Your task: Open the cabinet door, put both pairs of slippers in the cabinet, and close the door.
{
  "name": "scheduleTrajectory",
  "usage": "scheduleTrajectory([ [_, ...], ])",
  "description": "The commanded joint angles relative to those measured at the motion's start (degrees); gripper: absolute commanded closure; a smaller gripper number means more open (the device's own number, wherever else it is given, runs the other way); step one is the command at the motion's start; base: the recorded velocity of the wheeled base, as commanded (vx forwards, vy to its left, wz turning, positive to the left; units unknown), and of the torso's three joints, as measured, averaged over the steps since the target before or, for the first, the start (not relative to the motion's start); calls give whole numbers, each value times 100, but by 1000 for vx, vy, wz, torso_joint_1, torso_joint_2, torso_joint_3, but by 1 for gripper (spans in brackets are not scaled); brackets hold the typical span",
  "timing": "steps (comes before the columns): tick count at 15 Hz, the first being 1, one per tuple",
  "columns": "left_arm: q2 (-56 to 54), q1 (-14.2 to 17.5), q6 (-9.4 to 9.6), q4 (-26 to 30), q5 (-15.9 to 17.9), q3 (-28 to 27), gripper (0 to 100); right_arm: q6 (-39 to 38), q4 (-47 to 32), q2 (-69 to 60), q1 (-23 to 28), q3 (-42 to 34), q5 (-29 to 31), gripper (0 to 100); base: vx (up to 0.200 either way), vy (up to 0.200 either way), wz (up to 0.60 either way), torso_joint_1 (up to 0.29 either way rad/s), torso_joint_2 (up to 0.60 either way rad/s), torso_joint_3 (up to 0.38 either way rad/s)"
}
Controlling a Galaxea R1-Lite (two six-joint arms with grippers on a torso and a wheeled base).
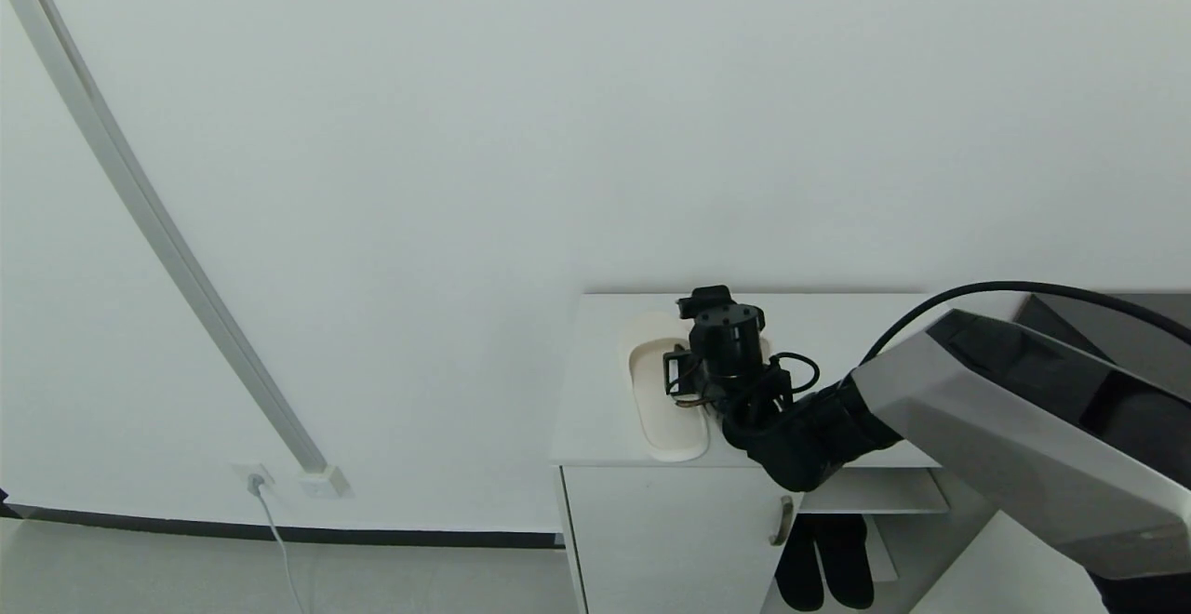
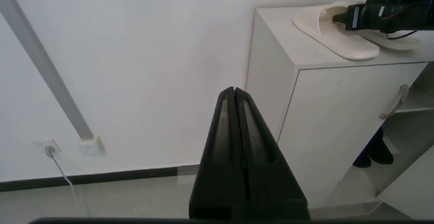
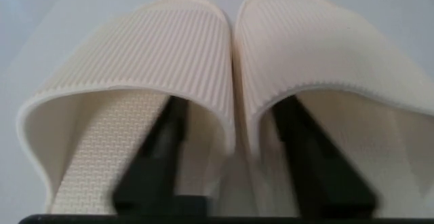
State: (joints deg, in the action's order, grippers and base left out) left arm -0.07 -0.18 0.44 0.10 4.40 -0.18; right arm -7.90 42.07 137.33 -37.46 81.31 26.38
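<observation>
Lying side by side on top of the white cabinet (image 1: 595,409), the cream slippers (image 1: 665,414) are taking the right claw (image 1: 677,374) in from the heel end. It is standing open, its fingers (image 3: 159,149) spread with one inside each slipper and the two inner strap walls between them. The black slippers (image 1: 823,558) are sitting low inside the cabinet's open right side, while the left claw (image 2: 234,98) is hanging closed and empty off to the cabinet's left, near the wall (image 2: 135,61).
</observation>
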Motion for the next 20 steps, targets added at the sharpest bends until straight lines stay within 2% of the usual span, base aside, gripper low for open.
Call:
scheduleTrajectory([
  [1,7,1,0,-1,-1,1,100,-1,3,31,2,8,-1,100,0,0,0,0,0,0],
  [5,7,1,0,-1,-1,1,100,-1,29,13,-7,-10,-1,100,0,0,0,0,0,0],
  [7,7,1,0,-1,-1,1,100,8,100,-347,-7,-256,7,100,0,0,0,0,0,0],
  [10,7,1,9,-1,-1,1,100,43,91,-1490,-33,-1205,-335,100,0,0,0,0,0,0],
  [14,7,9,9,-1,-1,1,100,-1,170,-2887,-244,-3007,-1003,100,0,0,0,0,0,0],
  [17,7,1,9,-1,-1,1,100,-1,706,-3485,-613,-4167,-1091,100,0,0,0,0,0,0],
  [20,7,1,0,-1,-1,1,100,8,856,-3924,-851,-4765,-1249,100,0,0,0,0,0,0],
])
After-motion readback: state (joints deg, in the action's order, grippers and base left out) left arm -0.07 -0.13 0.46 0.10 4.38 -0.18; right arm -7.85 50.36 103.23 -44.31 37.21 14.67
